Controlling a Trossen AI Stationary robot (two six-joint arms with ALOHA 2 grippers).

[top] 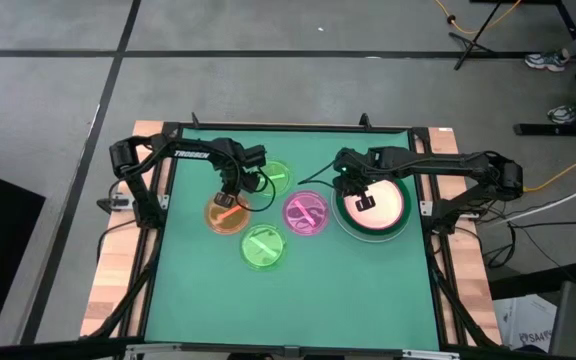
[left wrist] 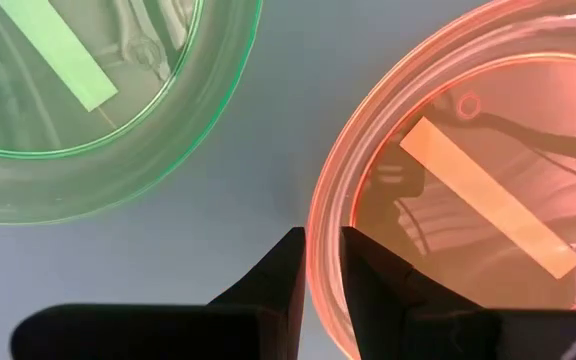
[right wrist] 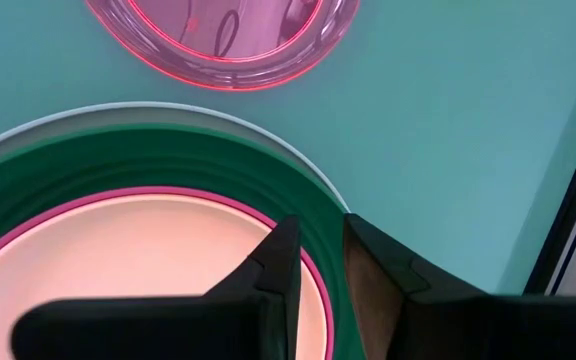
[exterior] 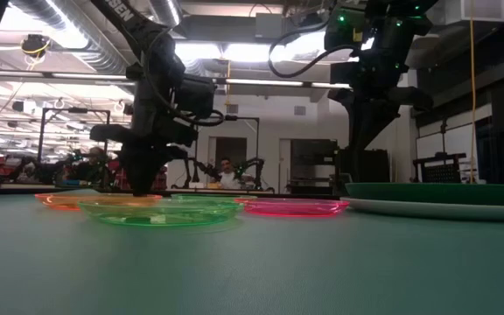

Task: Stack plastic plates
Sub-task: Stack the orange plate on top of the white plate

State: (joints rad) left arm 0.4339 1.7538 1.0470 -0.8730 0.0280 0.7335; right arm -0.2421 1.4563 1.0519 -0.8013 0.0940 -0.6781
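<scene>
My left gripper (top: pixel 230 195) is down at the orange plate (top: pixel 230 215), part open astride its rim. My right gripper (top: pixel 365 202) is over the stack of large plates: the cream plate (top: pixel 380 203) lies in the pink one, inside the dark green plate (top: pixel 400 222), and a pale blue rim (right wrist: pixel 118 110) shows underneath. Its fingers are part open above the pink rim. Two lime green plates (top: pixel 276 178) (top: pixel 264 247) and the small translucent pink plate (top: pixel 306 213) lie flat on the mat. My left gripper (left wrist: pixel 323 265) straddles the orange plate's rim (left wrist: pixel 320 235), one finger (left wrist: pixel 373 285) inside the plate and the other outside, coming from above. The plate (exterior: pixel 94 199) lies flat on the mat. My right gripper (right wrist: pixel 320 255) is above the pink plate's rim (right wrist: pixel 313 262), one finger (right wrist: pixel 273 270) over the plate's inside, the other over the dark green plate (right wrist: pixel 168 160). The plate rests in the stack.
The green mat (top: pixel 298 300) is bare along its near half. The small plates sit close together at mid-table, and one lime plate (left wrist: pixel 88 100) is just beside the orange one. A black frame (top: pixel 438 270) borders the mat. People and equipment show in the room behind.
</scene>
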